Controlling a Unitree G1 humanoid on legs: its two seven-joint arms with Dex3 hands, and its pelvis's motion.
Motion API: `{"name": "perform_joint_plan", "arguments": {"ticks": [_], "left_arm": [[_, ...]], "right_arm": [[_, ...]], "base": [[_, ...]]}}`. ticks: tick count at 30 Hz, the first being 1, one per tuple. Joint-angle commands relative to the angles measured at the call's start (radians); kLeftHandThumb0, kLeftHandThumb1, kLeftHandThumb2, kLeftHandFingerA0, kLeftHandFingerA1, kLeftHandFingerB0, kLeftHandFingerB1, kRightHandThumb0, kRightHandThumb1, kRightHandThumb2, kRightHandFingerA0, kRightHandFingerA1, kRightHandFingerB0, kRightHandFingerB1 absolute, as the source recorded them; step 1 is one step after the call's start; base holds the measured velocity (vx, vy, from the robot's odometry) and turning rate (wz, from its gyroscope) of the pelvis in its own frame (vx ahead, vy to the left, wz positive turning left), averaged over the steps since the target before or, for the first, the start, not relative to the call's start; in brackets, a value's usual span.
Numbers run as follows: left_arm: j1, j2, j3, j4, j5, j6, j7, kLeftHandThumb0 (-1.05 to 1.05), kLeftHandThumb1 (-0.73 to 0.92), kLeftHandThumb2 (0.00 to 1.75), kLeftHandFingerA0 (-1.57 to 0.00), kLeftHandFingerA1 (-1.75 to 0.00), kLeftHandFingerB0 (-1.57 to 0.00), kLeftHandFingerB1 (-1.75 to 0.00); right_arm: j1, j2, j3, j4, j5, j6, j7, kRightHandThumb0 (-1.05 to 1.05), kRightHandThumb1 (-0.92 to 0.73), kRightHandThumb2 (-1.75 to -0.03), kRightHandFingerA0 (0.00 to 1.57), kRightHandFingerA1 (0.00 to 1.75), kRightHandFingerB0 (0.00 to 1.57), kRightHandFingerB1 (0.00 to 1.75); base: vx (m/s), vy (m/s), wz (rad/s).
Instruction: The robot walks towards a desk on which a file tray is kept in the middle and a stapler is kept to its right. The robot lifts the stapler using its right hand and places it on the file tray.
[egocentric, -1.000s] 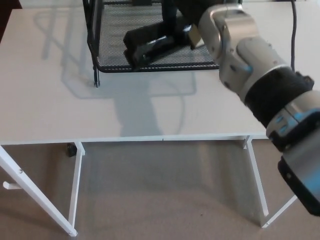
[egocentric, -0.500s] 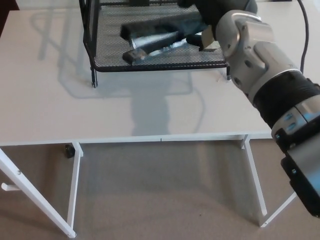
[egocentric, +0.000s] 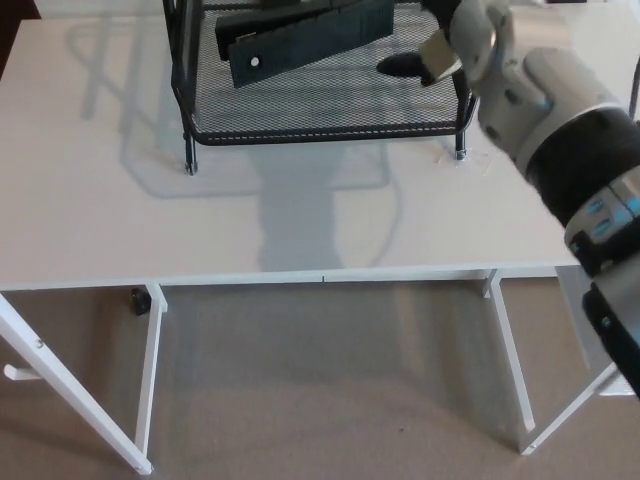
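Left of the right hand (egocentric: 408, 65), on the mesh floor of the file tray (egocentric: 320, 136), lies the stapler (egocentric: 300, 40): a long, flat-sided black body of matt finish, squared at its ends, with a small pale round spot near the end farthest from the hand. It lies slantwise, and its nearer end stands close to the hand; whether the two touch cannot be told. Only a dark, rounded part of the hand and a tan block at its wrist show, low over the mesh near the tray's right side, the rest being hidden behind the arm, but the hand is open. The tray is of fine black wire mesh in a thin black rod frame, with upright rods at its left side and slim legs at its front corners, one (egocentric: 460, 150) just below the hand and one (egocentric: 190, 160) far to the hand's left. Behind the hand the forearm (egocentric: 560, 110) runs toward the lower right in smooth grey rounded shells, then a black band with small blue marks. Beneath tray and hand the surface (egocentric: 150, 220) is smooth, flat and white, and carries the tray's soft grey shadow. White tubular legs (egocentric: 152, 370) bear it, and below lies beige carpet (egocentric: 330, 400) of short, even pile. The left hand is out of view.
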Motion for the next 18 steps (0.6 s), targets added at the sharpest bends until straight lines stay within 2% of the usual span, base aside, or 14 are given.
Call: {"name": "perform_joint_plan", "arguments": {"ticks": [1,5,6,7,8,9,10,11,12,13,14,15,16,18], "left_arm": [[0.013,0.006,-0.011,-0.001,0.014,-0.030,0.015,-1.05,0.51,1.32,-0.71,-1.09,-0.53,-1.01],[0.015,0.004,-0.011,0.013,0.013,-0.037,0.013,-1.05,0.51,1.32,-0.70,-1.11,-0.51,-1.01],[0.015,0.006,-0.017,0.009,0.017,-0.033,0.012,-1.05,0.57,1.21,-0.66,-1.19,-0.52,-1.12],[0.012,0.004,-0.012,0.015,0.012,-0.024,0.014,-1.05,0.50,1.33,-0.71,-1.11,-0.53,-1.02],[0.013,0.005,-0.018,0.011,0.017,-0.024,0.014,-1.05,0.51,1.33,-0.69,-1.09,-0.54,-1.01],[0.014,0.004,-0.018,0.012,0.016,-0.024,0.014,-1.05,0.51,1.33,-0.69,-1.09,-0.54,-1.01],[0.011,0.002,-0.014,0.014,0.012,-0.019,0.016,-1.05,0.41,1.40,-0.75,-1.12,-0.12,-0.80],[0.013,0.004,-0.027,0.011,0.026,-0.029,0.020,-1.05,0.47,1.45,-0.77,-1.13,-0.18,-0.82],[0.016,0.006,-0.032,0.009,0.031,-0.038,0.023,-1.05,0.45,1.42,-0.86,-1.17,-0.20,-0.82],[0.018,0.008,-0.031,0.006,0.029,-0.038,0.020,-1.05,0.45,1.43,-0.91,-1.20,-0.20,-0.83],[0.023,0.018,-0.038,0.006,0.038,-0.043,0.021,-1.05,0.43,1.42,-0.95,-1.21,-0.22,-0.83],[0.023,0.019,-0.039,0.006,0.039,-0.044,0.022,-1.05,0.43,1.42,-0.95,-1.21,-0.22,-0.83],[0.021,0.019,-0.038,0.010,0.036,-0.037,0.023,-1.05,0.47,1.43,-0.87,-1.16,-0.20,-0.81],[0.024,0.025,-0.029,0.014,0.029,-0.038,0.023,-1.05,0.42,1.41,-0.85,-1.17,-0.21,-0.84]], "right_arm": [[-0.110,-0.106,0.066,-0.082,-0.051,-0.014,0.232,-1.05,-0.60,-0.89,0.00,0.22,0.00,0.03],[-0.117,-0.178,0.049,-0.163,-0.021,-0.060,0.282,-1.05,-0.60,-0.87,0.00,0.20,0.00,0.01],[-0.124,-0.262,0.027,-0.244,-0.012,-0.096,0.322,-1.03,-0.61,-0.88,0.00,0.18,0.00,0.00],[-0.121,-0.336,-0.054,-0.343,0.049,-0.078,0.367,-1.01,-0.58,-0.82,0.00,0.10,0.00,0.00],[-0.103,-0.398,-0.101,-0.434,0.076,-0.078,0.396,-0.97,-0.57,-0.82,0.00,0.11,0.00,0.00],[-0.102,-0.398,-0.101,-0.438,0.076,-0.077,0.399,-0.97,-0.57,-0.82,0.00,0.11,0.00,0.00],[-0.076,-0.464,-0.173,-0.524,0.123,-0.067,0.427,-0.93,-0.54,-0.81,0.00,0.13,0.00,0.00],[-0.004,-0.566,-0.293,-0.658,0.191,-0.068,0.444,-0.92,-0.53,-0.80,0.00,0.08,0.02,0.00],[0.051,-0.648,-0.360,-0.754,0.208,-0.057,0.471,-0.98,-0.60,-0.87,0.00,0.09,0.00,0.00],[0.102,-0.712,-0.416,-0.831,0.207,-0.044,0.488,-0.74,-0.62,-0.76,0.00,0.00,0.00,0.16],[0.196,-0.780,-0.527,-0.908,0.259,-0.079,0.501,-0.89,-0.54,-0.84,0.00,0.08,0.05,0.02],[0.207,-0.786,-0.539,-0.918,0.266,-0.081,0.504,-0.89,-0.54,-0.84,0.00,0.08,0.05,0.02],[0.277,-0.823,-0.634,-0.987,0.286,-0.062,0.529,-0.86,-0.51,-0.82,0.00,0.07,0.13,0.07],[0.413,-0.862,-0.837,-1.045,0.335,-0.034,0.587,-0.86,-0.50,-0.80,0.00,0.02,0.08,0.12]], "base": [[0.00,0.000,0.00],[0.00,0.000,0.00],[0.00,0.000,0.00],[0.00,0.000,0.00],[0.00,0.000,0.00],[0.00,0.000,0.00],[0.00,0.000,0.00],[0.00,0.000,0.00],[0.00,0.000,0.00],[0.00,0.000,0.00],[0.00,0.000,0.00],[0.00,0.000,0.00],[0.00,0.000,0.00],[0.00,0.000,0.00]]}}
